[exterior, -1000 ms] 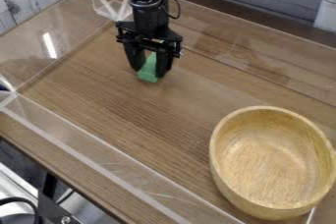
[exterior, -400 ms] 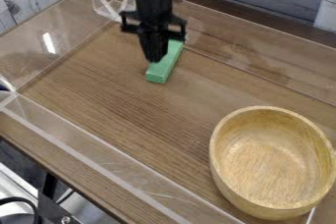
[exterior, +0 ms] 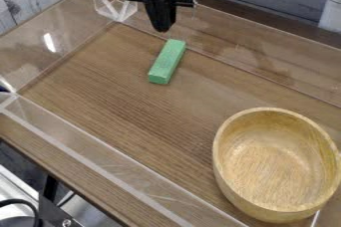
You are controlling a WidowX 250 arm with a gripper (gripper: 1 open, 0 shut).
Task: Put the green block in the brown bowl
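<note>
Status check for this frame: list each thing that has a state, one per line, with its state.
green block: lying flat on the table, not held, outside the bowl.
brown bowl: upright, empty.
gripper: shut on nothing, above the block's far end, clear of it.

The claw (exterior: 162, 22) hangs pointing straight down with its jaws pressed together, gripping nothing. Just below it the green block (exterior: 167, 61) lies flat on the wooden table (exterior: 120, 121), clear of the claw. The brown bowl (exterior: 277, 163) sits well apart, toward the lower right.
</note>
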